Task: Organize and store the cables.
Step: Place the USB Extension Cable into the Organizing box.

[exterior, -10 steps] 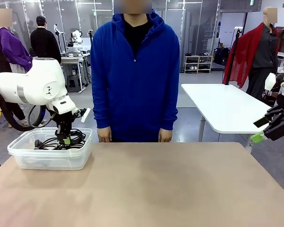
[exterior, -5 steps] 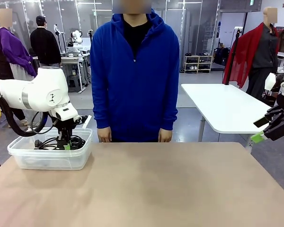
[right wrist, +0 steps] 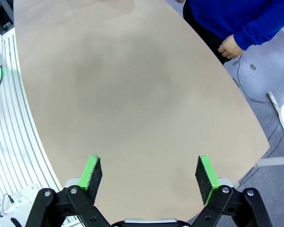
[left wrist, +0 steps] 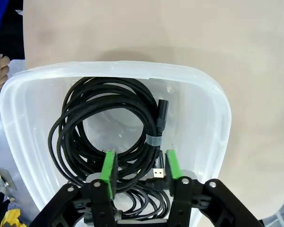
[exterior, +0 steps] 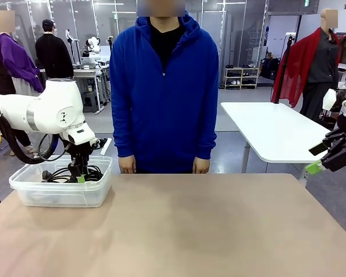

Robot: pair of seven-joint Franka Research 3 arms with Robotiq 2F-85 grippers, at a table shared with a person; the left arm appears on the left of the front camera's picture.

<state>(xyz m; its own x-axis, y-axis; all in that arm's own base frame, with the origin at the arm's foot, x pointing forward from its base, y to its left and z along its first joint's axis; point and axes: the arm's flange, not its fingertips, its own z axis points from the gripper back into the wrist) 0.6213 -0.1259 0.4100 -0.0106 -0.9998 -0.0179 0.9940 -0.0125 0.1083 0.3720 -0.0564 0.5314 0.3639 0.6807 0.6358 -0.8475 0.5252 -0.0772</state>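
Note:
Several black cables [left wrist: 75, 118] lie coiled in a clear plastic bin [left wrist: 213, 109] at the table's far left [exterior: 23, 190]. One coil has a tape band and black plugs at its ends. My left gripper [exterior: 79, 176] reaches down into the bin. In the left wrist view, the left gripper [left wrist: 141, 165] is open. Its green pads stand partly apart, and strands of the coil lie loose between them. My right gripper [exterior: 316, 158] hangs wide open off the table's right edge. In its own view, the right gripper [right wrist: 147, 172] holds nothing above the bare tabletop.
A person in a blue hoodie [exterior: 164, 86] stands at the far edge with both hands [exterior: 127, 164] down by the table. The brown tabletop [exterior: 190, 225] stretches from the bin to the right edge. A white table [exterior: 271, 130] stands behind on the right.
The left arm dipped lower into the bin, then rose a little. The cable loops that stood above the rim have settled down inside. The right arm has not moved.

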